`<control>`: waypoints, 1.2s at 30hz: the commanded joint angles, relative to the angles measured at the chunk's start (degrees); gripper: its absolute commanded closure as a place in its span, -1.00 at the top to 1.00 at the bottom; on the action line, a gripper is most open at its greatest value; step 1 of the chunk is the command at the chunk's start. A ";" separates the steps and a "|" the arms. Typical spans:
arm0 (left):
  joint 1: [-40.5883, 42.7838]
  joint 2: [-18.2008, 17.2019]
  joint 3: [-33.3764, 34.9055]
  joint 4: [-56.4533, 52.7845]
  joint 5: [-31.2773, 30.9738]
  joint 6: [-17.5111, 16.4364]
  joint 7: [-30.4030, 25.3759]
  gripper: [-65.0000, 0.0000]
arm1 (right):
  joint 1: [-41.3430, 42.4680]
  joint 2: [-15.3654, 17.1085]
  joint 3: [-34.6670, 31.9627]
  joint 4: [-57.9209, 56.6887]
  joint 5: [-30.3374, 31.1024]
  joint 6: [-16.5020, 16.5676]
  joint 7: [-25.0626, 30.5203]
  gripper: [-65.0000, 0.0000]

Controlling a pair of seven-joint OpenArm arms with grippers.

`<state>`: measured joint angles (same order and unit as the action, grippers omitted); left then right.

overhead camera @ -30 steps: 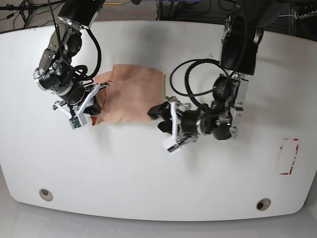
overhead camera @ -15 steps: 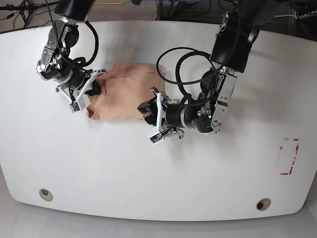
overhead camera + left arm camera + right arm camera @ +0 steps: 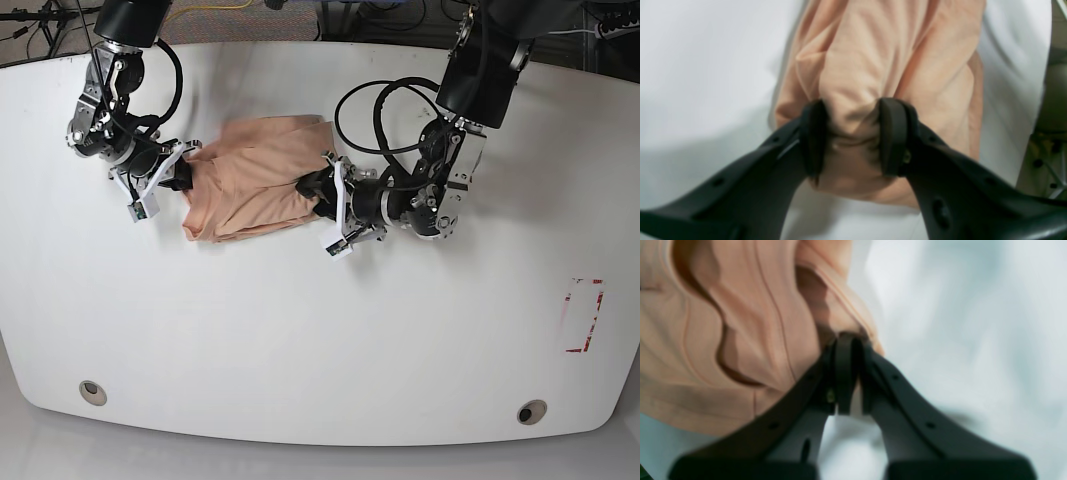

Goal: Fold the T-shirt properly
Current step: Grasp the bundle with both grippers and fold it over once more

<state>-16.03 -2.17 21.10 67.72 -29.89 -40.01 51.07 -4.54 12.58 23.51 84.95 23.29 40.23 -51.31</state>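
T-shirt (image 3: 258,190) fabric is bunched on the white worktop (image 3: 320,330) — its right edge is pinched by the left end effector (image 3: 853,136), its left edge clamped by the right end effector (image 3: 848,370).

Both wrist views are blurring a little, and the T-shirt (image 3: 893,66) is running off the top edge of the left wrist picture, so its full outline is going unseen there. The right claw (image 3: 848,373) is covering the cloth edge it pinches. From the base view, the left claw (image 3: 322,192) is sitting in plain view at the fabric's right edge, and any chest print is staying hidden in the folds.
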 commanded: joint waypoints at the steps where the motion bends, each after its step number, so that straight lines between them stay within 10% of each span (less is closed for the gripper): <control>1: -0.72 -0.51 -0.31 -0.60 1.71 0.01 1.72 -0.30 | 0.54 0.92 -3.95 0.37 -1.62 -0.23 -1.22 -0.87; 25: 17.83 -0.33 -28.97 21.73 1.19 0.01 16.67 -0.29 | 16.97 -1.55 -26.45 -0.07 -22.63 -0.23 -1.13 -0.87; 36: 18.89 -0.95 -29.23 25.95 -13.58 0.01 16.93 -0.29 | 18.65 -2.07 -26.89 7.58 -20.52 -0.23 -2.19 -0.87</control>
<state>4.75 -2.85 -8.12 91.35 -39.64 -39.75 68.79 13.23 10.22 -5.23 87.33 1.02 40.07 -53.23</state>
